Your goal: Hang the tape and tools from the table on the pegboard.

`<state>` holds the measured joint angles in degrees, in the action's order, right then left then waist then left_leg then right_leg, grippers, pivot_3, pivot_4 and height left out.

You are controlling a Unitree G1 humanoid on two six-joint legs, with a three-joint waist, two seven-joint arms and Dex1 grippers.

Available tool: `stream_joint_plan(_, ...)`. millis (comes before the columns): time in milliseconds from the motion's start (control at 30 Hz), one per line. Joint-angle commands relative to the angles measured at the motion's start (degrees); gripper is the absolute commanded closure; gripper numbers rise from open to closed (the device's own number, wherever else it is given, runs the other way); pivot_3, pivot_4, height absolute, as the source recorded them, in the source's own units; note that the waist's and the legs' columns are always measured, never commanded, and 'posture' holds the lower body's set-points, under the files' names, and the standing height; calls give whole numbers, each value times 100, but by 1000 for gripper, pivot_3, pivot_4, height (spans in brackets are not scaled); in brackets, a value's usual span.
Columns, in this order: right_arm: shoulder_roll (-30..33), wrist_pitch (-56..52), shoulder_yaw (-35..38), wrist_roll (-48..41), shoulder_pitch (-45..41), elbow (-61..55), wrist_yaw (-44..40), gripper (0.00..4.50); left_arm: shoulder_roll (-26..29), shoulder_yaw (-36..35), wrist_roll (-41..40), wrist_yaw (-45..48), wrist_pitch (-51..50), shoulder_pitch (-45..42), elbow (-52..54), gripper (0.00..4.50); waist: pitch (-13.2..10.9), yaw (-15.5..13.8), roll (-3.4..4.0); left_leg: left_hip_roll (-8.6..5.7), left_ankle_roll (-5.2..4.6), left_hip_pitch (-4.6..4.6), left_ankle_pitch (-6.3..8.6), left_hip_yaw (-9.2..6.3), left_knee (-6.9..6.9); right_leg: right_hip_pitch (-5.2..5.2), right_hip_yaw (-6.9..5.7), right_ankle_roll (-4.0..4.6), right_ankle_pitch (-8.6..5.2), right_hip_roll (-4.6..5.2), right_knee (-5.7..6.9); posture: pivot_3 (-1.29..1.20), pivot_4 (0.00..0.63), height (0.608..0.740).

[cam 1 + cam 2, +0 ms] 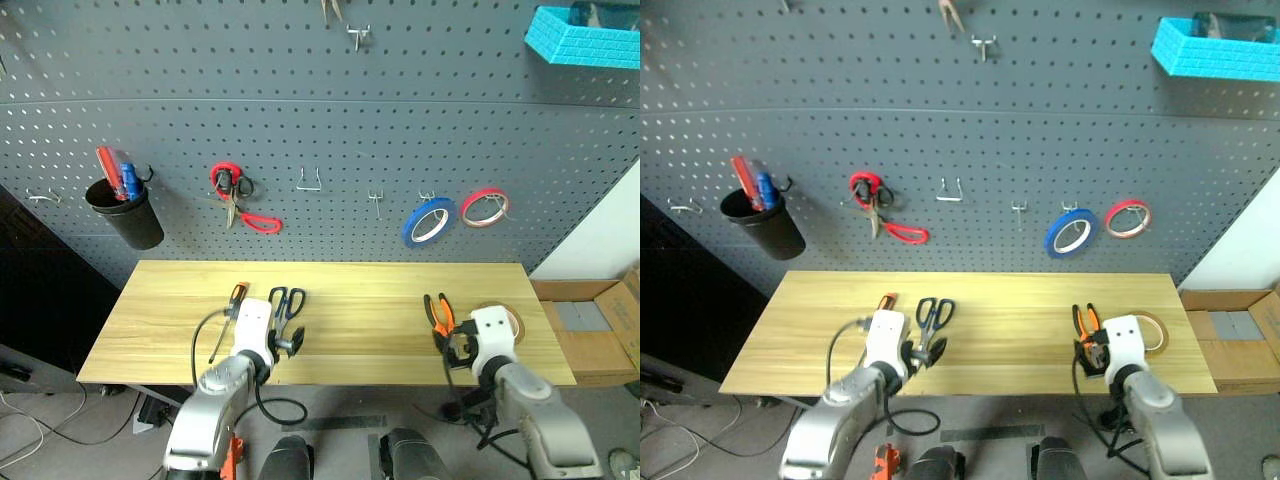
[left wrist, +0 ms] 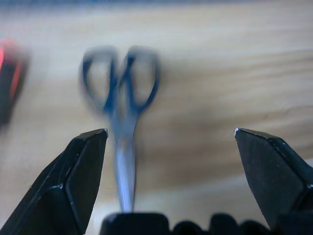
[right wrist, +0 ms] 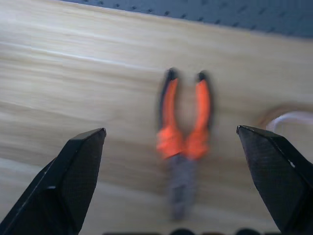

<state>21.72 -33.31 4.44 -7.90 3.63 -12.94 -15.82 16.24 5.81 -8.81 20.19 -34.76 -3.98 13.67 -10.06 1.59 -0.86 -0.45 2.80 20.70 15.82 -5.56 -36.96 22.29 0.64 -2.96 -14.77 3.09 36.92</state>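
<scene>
Hanging has not begun: the scissors (image 1: 287,302), screwdriver (image 1: 231,306) and pliers (image 1: 437,312) all lie on the desk (image 1: 360,300), and the tape (image 1: 1151,331) rests near its right edge. Several pegboard (image 1: 300,120) hooks are free. Left claw (image 2: 168,139) is spread wide and empty above the scissors; right claw (image 3: 171,139) is equally wide and empty over the pliers. A black cup (image 1: 128,214) on the pegboard holds red and blue tools; what is in the blue bin (image 1: 585,38) at top right I cannot tell.

Even bright light, blurred wrist views
</scene>
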Motion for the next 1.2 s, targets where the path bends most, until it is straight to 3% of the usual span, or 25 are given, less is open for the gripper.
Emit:
stream_joint_plan(33,266,97,184,-82,-235,251,-312,0,110,577,0,781,556,-483,-58,36,-62,4,-3,-1,0,6,0,0,3,5,0,-6,4,0,-3,-24,219,740)
stream_joint_plan(233,634,180,306,-102,-959,1388,-719,0,-84,2064,388,2081,1632,-1656,-807,36,-335,26,-4,-2,-19,23,11,19,2,22,19,10,12,2,-4,-39,287,740)
stream_joint_plan(333,716,308,264,-13,-1172,1858,-813,0,-202,2484,674,2410,2257,-2062,-1350,36,-455,43,-13,1,-37,33,21,33,4,42,29,11,12,2,2,-49,316,740)
stream_joint_plan(567,846,714,277,77,-1675,2992,-903,0,-815,2467,840,2483,2914,-2853,-2531,36,-699,68,-13,2,-46,94,26,42,-14,107,33,5,20,6,25,-52,359,740)
stream_joint_plan(867,863,793,433,-71,-2056,3911,-1038,0,-827,2433,897,2677,2999,-2775,-2502,36,-829,112,-26,1,-47,118,26,43,-24,124,33,-6,26,10,23,-46,380,740)
stream_joint_plan(967,847,728,474,-127,-2177,4123,-1141,621,-798,2425,922,2714,2982,-2713,-2419,0,-830,126,-28,1,-47,116,26,43,-25,124,34,-7,27,10,24,-39,373,740)
stream_joint_plan(1200,831,909,444,-18,-2382,4410,-1204,2990,-795,2384,979,2692,2971,-2702,-2391,0,-831,131,-30,1,-47,117,26,43,-30,122,34,-11,29,10,23,-35,358,740)
